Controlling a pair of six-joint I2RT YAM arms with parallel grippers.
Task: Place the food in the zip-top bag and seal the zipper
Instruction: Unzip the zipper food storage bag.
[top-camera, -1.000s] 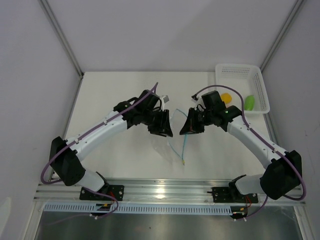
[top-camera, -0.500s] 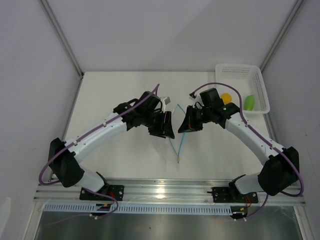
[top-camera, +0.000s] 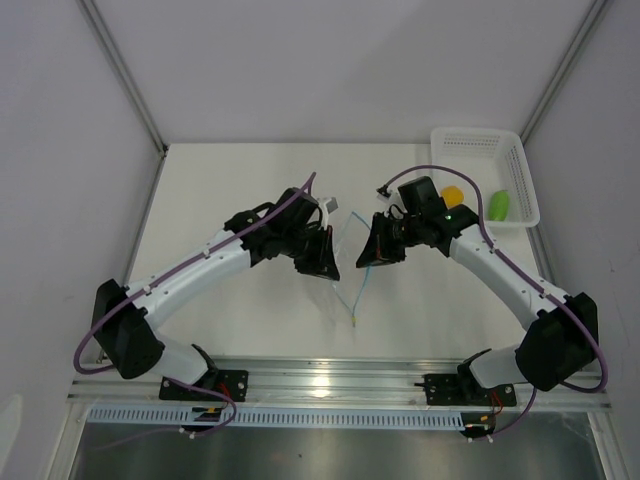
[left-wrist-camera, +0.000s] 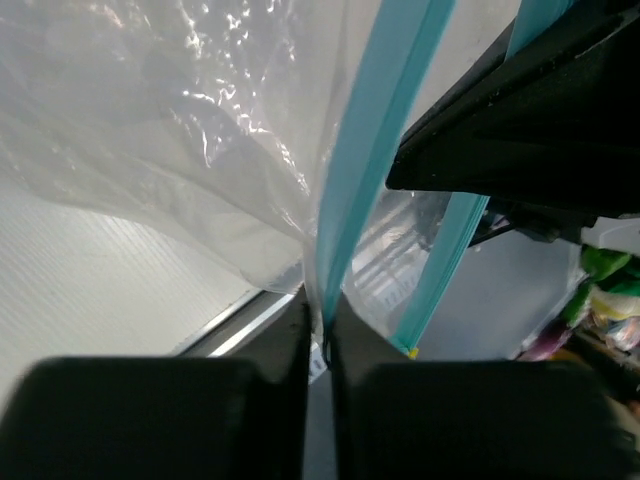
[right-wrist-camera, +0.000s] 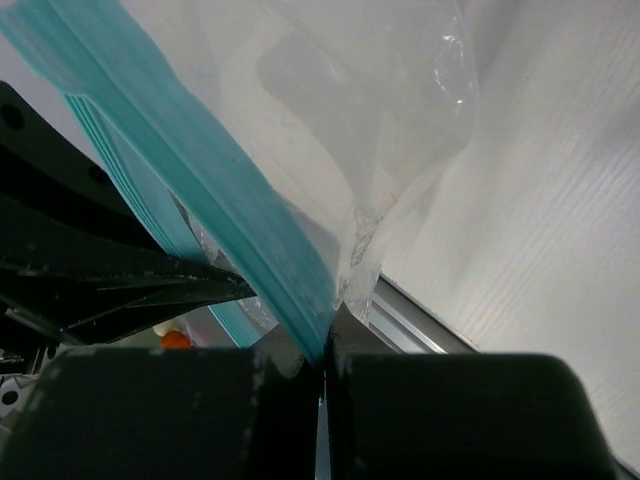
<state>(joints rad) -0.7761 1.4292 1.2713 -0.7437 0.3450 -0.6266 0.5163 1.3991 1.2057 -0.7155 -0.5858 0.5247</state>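
Observation:
The clear zip-top bag (top-camera: 345, 265) hangs between my two grippers above the table's middle. Its teal zipper strip (top-camera: 361, 287) trails down toward the near edge. My left gripper (top-camera: 327, 258) is shut on one side of the teal strip (left-wrist-camera: 375, 140), with crinkly bag film (left-wrist-camera: 180, 130) to the left. My right gripper (top-camera: 372, 250) is shut on the other side of the strip (right-wrist-camera: 200, 170), with bag film (right-wrist-camera: 380, 100) above it. The round orange-yellow piece (top-camera: 452, 196) and the oblong green piece (top-camera: 498, 205) lie in the white basket, behind the right gripper.
The white lattice basket (top-camera: 520, 165) stands at the far right corner against the right wall. A metal rail (top-camera: 330, 380) runs along the near edge by the arm bases. Walls close in on the left, back and right.
The left gripper closed on the bag's mouth, the right gripper kept its hold, and both shifted slightly. The hanging end of the teal strip swung a little to the left.

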